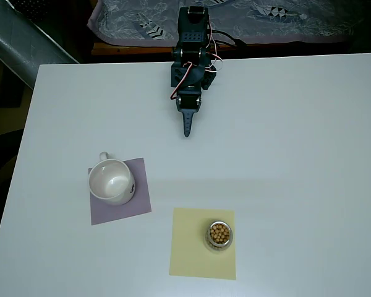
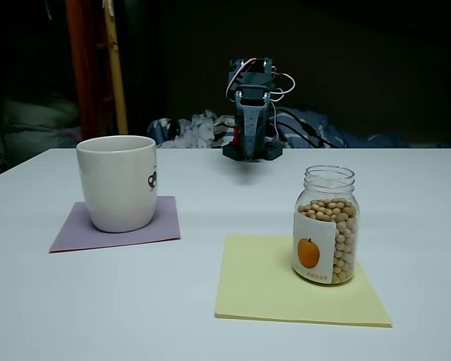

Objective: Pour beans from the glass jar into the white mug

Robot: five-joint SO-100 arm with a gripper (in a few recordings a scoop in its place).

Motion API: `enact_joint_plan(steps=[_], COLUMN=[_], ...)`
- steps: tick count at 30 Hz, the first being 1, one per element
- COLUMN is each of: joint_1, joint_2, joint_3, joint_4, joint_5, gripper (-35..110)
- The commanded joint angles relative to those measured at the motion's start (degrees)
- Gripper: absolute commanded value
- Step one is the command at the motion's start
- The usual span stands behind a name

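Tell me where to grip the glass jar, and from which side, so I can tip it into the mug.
Grip the glass jar around its straight body, below the narrower neck, with the gripper coming level from the arm's side. It stands upright and open-topped on the yellow sheet, beans nearly to the shoulder, so a side hold probably leaves the mouth free to tilt toward the white mug.
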Motion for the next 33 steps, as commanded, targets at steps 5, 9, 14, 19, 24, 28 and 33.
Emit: enact_joint_plan(steps=[5, 9, 14, 19, 24, 28, 33], joint_1=[0.26, 0.26, -0.09, -2.55, -2.64, -2.29, 0.09], joint_2=[2.20, 2.20, 2.20, 2.20, 2.20, 2.20, 2.20], joint_3=[0.35, 0.35, 0.35, 0.44, 0.44, 0.44, -1.14], joint_4=[0.88, 0.88, 0.88, 0.88, 0.88, 0.88, 1.49], joint_5=[-0.53, -0.53, -0.62, -3.78, -3.87, -3.43, -7.12], gripper=[0, 0, 0, 0, 1, 4, 29])
